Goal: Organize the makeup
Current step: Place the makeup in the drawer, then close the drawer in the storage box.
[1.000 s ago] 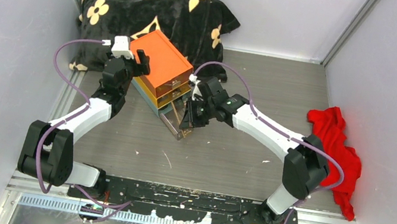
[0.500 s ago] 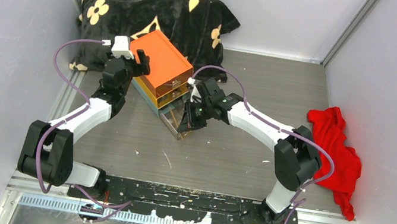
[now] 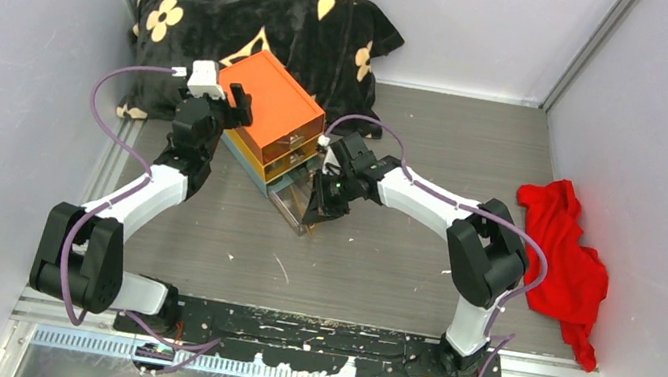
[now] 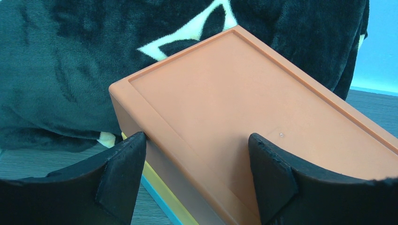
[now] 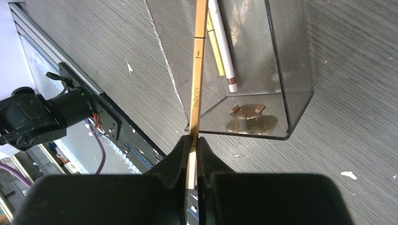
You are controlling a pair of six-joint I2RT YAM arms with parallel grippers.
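Since tan brush (image 5: 197,84) looks light, stiff, slippery, right gripper (image 5: 194,143) pinches its end; left gripper (image 4: 196,140) stays open at drawer box (image 4: 244,93).

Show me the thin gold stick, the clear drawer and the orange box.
thin gold stick (image 5: 195,89), right wrist view, middle of its shaft.
clear drawer (image 5: 292,61), right wrist view, its right side wall.
orange box (image 4: 244,103), left wrist view, centre of its top.
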